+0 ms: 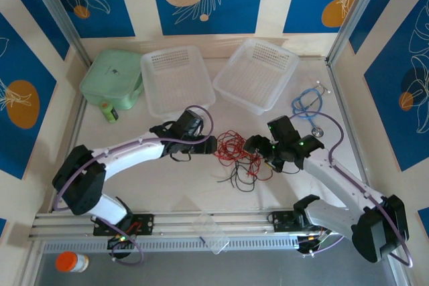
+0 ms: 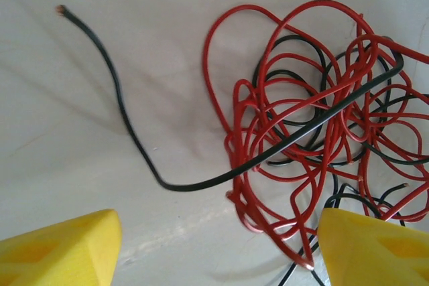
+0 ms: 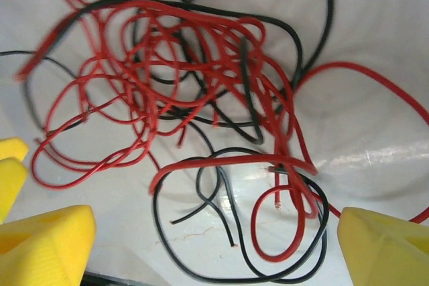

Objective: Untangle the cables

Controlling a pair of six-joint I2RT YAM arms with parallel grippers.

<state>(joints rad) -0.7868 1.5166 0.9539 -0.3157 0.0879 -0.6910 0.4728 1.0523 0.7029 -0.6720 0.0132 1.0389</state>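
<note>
The cables (image 1: 233,153) lie in a loose tangle of thin red and black wires on the white table, between my two grippers. My left gripper (image 1: 213,144) sits just left of the tangle and my right gripper (image 1: 252,145) just right of it. In the left wrist view the left gripper (image 2: 218,252) is open; its yellow fingertips (image 2: 60,249) stand wide apart above the table with nothing between them. The red knot (image 2: 301,118) lies ahead, and one black wire (image 2: 120,98) trails off to the left. In the right wrist view the right gripper (image 3: 214,252) is open over loose wire ends (image 3: 221,199).
Two clear plastic baskets (image 1: 177,78) (image 1: 256,73) stand at the back, with a green lidded box (image 1: 112,78) and a small green bottle (image 1: 108,112) to their left. A light-blue stethoscope (image 1: 308,105) lies at the back right. An orange-capped bottle (image 1: 70,261) is at the near left.
</note>
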